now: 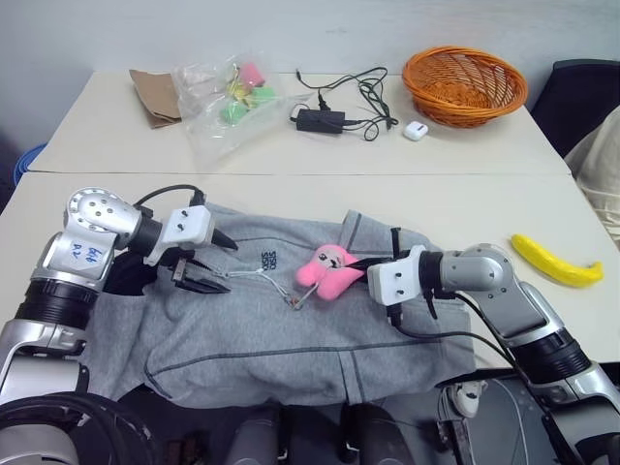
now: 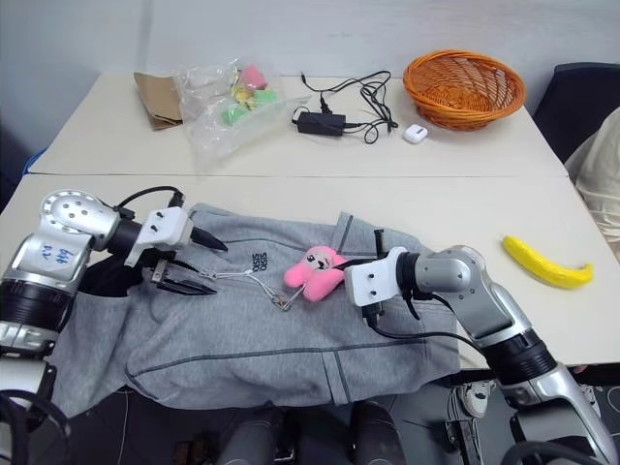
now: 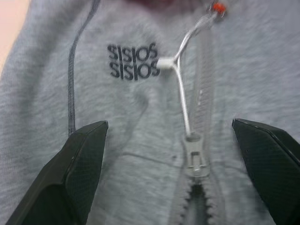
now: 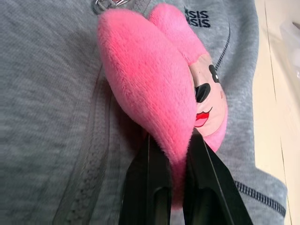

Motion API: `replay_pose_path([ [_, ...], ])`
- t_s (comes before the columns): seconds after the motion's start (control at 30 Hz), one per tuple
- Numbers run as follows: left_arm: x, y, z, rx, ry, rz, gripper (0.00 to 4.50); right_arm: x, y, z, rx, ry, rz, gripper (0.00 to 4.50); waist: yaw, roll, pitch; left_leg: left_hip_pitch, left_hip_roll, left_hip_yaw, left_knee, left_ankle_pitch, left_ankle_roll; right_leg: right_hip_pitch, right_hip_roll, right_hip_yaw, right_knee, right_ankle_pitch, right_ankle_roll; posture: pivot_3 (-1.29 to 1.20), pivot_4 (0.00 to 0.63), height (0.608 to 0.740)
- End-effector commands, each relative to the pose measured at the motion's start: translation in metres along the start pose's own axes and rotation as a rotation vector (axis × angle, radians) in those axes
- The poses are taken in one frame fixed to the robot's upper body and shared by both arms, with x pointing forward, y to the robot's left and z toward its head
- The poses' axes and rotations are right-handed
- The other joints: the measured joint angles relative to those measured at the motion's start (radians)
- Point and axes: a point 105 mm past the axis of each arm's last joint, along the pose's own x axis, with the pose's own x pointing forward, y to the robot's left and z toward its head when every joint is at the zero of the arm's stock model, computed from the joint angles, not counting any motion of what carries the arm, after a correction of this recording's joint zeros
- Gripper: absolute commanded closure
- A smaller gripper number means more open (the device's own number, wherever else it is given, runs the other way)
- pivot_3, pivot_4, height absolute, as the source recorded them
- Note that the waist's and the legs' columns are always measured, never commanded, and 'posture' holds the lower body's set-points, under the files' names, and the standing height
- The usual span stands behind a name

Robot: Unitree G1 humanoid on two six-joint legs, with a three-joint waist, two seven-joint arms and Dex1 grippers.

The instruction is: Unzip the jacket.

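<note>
Two pincers work over the jacket [image 1: 291,334], which lies spread flat on the near desk [image 1: 465,199] with its lower edge hanging off the front. The left pincer [image 1: 215,263] hovers with fingers spread wide, straddling the zipper slider [image 3: 195,157] and its white cord [image 3: 180,89]. The right pincer [image 4: 171,154] is clamped on a pink plush toy [image 1: 326,271] resting on the jacket.
</note>
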Motion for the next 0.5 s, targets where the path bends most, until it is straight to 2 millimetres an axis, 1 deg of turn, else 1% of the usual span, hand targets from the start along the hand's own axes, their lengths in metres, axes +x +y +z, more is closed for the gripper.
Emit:
replay_pose_path([
  [0.03, 0.008, -0.005, -0.014, 0.034, 0.056, -0.051, 0.99, -0.013, -0.014, 0.005, -0.011, 0.01, -0.072, 4.5, 0.0, 0.0, 0.0, 0.0, 0.0, 0.0, 0.0, 0.0, 0.0, 0.0, 0.0, 0.0, 0.0, 0.0, 0.0, 0.0, 0.15, 0.74],
  [0.17, 0.015, -0.01, -0.023, 0.04, 0.073, -0.087, 2.24, -0.017, -0.014, 0.003, 0.0, 0.034, -0.08, 4.5, 0.001, 0.0, 0.0, 0.0, 0.0, 0.0, 0.0, 0.0, 0.0, 0.0, 0.0, 0.0, 0.0, 0.0, 0.0, 0.0, 0.15, 0.74],
  [0.27, 0.023, -0.012, -0.032, 0.059, 0.112, -0.095, 2.99, -0.025, -0.016, -0.005, 0.014, 0.073, -0.101, 4.5, 0.001, 0.001, 0.0, 0.0, 0.0, 0.0, 0.0, 0.0, 0.0, 0.0, -0.001, 0.0, 0.0, 0.0, 0.0, 0.0, 0.15, 0.74],
  [0.33, 0.025, -0.012, -0.035, 0.065, 0.127, -0.092, 2.99, -0.03, -0.019, -0.007, 0.025, 0.085, -0.118, 4.5, 0.001, 0.002, -0.001, 0.001, 0.0, 0.0, 0.0, 0.0, 0.0, 0.001, -0.001, 0.0, 0.001, 0.0, 0.0, 0.0, 0.15, 0.74],
  [0.4, 0.026, -0.014, -0.04, 0.071, 0.152, -0.1, 2.99, -0.04, -0.023, -0.01, 0.045, 0.102, -0.143, 4.5, 0.001, 0.004, -0.003, 0.002, 0.0, 0.0, 0.0, 0.0, 0.0, 0.001, -0.001, 0.0, 0.001, 0.0, 0.0, 0.0, 0.15, 0.74],
  [0.47, 0.025, -0.016, -0.045, 0.066, 0.168, -0.104, 2.99, -0.057, -0.026, -0.015, 0.075, 0.132, -0.172, 4.5, 0.004, 0.006, -0.004, 0.002, 0.0, 0.0, 0.0, 0.0, 0.001, 0.002, -0.001, 0.0, 0.001, 0.0, 0.0, 0.0, 0.15, 0.74],
  [0.5, 0.024, -0.017, -0.047, 0.059, 0.172, -0.1, 2.99, -0.07, -0.025, -0.02, 0.095, 0.16, -0.183, 4.5, 0.004, 0.007, -0.004, 0.002, 0.0, 0.0, 0.0, 0.0, 0.001, 0.002, -0.001, 0.0, 0.001, 0.0, 0.0, 0.0, 0.15, 0.74],
])
